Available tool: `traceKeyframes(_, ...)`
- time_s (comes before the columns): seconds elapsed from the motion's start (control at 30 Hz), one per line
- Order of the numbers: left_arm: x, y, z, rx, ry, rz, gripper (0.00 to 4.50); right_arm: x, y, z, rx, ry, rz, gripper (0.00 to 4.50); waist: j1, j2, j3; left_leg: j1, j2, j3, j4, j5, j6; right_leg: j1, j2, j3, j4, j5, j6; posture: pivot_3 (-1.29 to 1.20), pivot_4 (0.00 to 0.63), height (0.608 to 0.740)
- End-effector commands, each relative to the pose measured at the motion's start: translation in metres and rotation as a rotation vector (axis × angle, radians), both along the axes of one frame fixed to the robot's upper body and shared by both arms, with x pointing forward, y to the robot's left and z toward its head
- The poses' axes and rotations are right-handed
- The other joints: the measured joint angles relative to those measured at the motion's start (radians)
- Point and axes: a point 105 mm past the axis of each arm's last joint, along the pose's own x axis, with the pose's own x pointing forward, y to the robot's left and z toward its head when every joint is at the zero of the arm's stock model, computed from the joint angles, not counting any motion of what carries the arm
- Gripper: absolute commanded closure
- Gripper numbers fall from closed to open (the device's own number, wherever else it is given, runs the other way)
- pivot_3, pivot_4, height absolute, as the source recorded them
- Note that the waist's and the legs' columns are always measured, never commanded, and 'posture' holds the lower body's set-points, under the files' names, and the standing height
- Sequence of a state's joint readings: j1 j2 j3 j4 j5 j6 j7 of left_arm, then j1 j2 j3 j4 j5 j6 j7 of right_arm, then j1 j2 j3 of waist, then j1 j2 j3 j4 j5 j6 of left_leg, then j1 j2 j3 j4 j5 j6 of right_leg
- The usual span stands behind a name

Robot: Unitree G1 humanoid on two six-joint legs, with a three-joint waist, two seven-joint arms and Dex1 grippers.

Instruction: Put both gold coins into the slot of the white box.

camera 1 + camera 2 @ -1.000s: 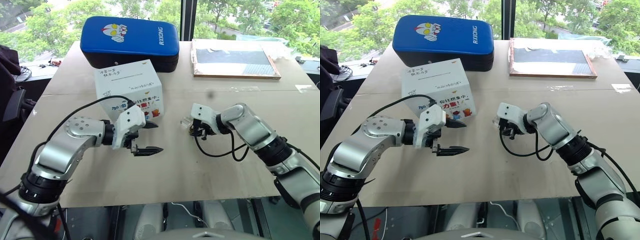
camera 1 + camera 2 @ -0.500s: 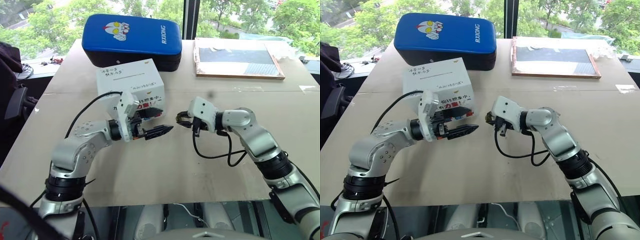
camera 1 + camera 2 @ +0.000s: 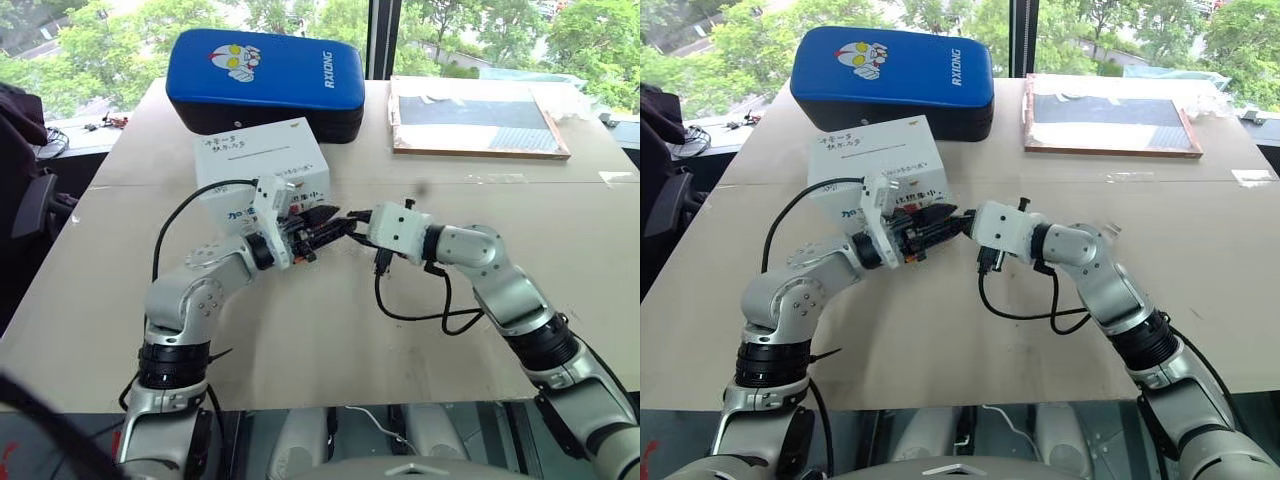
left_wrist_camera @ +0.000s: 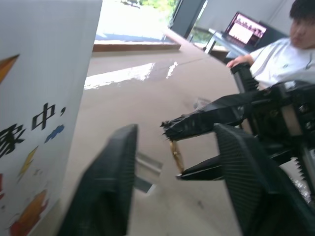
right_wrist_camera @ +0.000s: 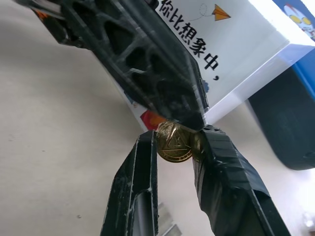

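The white box (image 3: 262, 165) stands mid-table, its slot (image 3: 272, 146) a thin line on the top face. In front of its printed side my two grippers meet above the table. My right gripper (image 5: 177, 137) is shut on a gold coin (image 5: 173, 142), pinched by its rim between its fingertips. A gold rim shows just behind this coin, and I cannot tell whether it is a second coin. My left gripper (image 3: 335, 218) points level at the coin with its fingers (image 4: 106, 187) apart, and neither fingertip touches the coin yet. From the left wrist the coin (image 4: 175, 155) shows edge-on.
A blue padded case (image 3: 262, 75) lies behind the box. A dark board in a wooden frame (image 3: 470, 115) sits at the back right. A small clear holder (image 4: 145, 169) lies on the table below the grippers. A person (image 4: 290, 54) sits beyond the table beside a laptop (image 4: 248, 29).
Both grippers have come together in front of the box. The right one lifted the coin off the table and moved left. The left one swung right and rolled, its fingers narrowing.
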State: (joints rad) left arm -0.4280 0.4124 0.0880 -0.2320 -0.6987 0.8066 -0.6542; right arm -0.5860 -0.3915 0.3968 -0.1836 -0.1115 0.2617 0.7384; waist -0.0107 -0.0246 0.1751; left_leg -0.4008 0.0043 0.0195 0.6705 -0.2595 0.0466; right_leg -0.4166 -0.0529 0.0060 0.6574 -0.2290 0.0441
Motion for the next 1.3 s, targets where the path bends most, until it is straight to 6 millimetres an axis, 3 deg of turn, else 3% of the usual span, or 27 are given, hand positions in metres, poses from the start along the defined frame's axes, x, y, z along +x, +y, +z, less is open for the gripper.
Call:
traceKeyframes(0.03,-0.002,-0.003,0.003,-0.032,0.032,-0.011,2.19,-0.005,0.007,0.014,0.022,-0.086,0.035,4.03,-0.001,0.000,0.000,0.000,0.000,0.000,0.000,0.000,0.000,0.000,0.000,0.000,0.000,0.000,0.000,0.00,0.150,0.740)
traceKeyframes(0.6,-0.002,-0.012,-0.008,0.003,0.115,-0.040,2.19,-0.006,0.013,0.031,0.066,-0.189,0.054,4.03,-0.001,0.000,0.000,0.002,0.000,0.000,0.000,0.001,-0.001,0.001,0.000,0.000,0.001,0.000,0.000,0.00,0.150,0.740)
traceKeyframes(1.03,-0.014,-0.002,0.018,-0.065,-0.002,-0.097,2.19,0.002,0.002,0.022,0.070,-0.153,-0.004,4.03,-0.001,0.000,0.000,0.002,0.000,0.000,0.000,0.001,-0.002,0.001,0.000,0.000,0.000,0.000,0.000,0.00,0.150,0.740)
traceKeyframes(1.3,-0.007,0.006,0.015,-0.039,0.003,-0.053,2.19,0.003,0.002,0.021,0.073,-0.154,-0.004,4.03,-0.002,0.000,0.000,0.001,0.000,0.000,0.000,0.001,-0.002,0.001,-0.001,0.000,0.000,0.000,0.000,0.00,0.150,0.740)
